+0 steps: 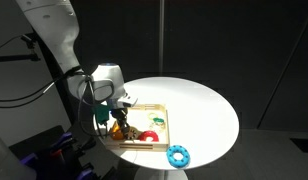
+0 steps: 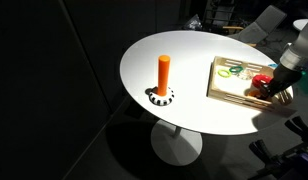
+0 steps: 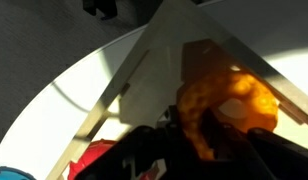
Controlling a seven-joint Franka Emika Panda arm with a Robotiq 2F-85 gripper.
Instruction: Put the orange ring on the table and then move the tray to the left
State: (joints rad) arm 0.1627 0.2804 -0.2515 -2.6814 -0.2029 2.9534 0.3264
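From my station I see the tray (image 1: 137,142) lying on the white desk (image 1: 199,105) near its edge on the arm's side. In it are a red ring-like piece (image 1: 149,134), a green piece (image 1: 154,120) further back, and the orange ring (image 1: 117,128) at the end nearest the arm. In an exterior view the tray (image 2: 226,88) shows the same green piece (image 2: 232,70) and red piece (image 2: 262,80), but there the arm covers its near end and the orange ring is mostly hidden from me. The blue ring (image 1: 179,155) lies outside the tray on the bare desk, near the rim. An orange peg (image 2: 163,72) stands upright on a dark-and-white base (image 2: 162,97), well apart from the tray. The wrist view is blurred and close: the orange ring (image 3: 232,108) fills the middle as a glowing blob over pale wood, with a slice of red low on one side. The fingers (image 3: 144,155) are down inside the tray with the orange ring between them, dark shapes on either side of it. I cannot tell whether they are pressing on it or merely standing around it.
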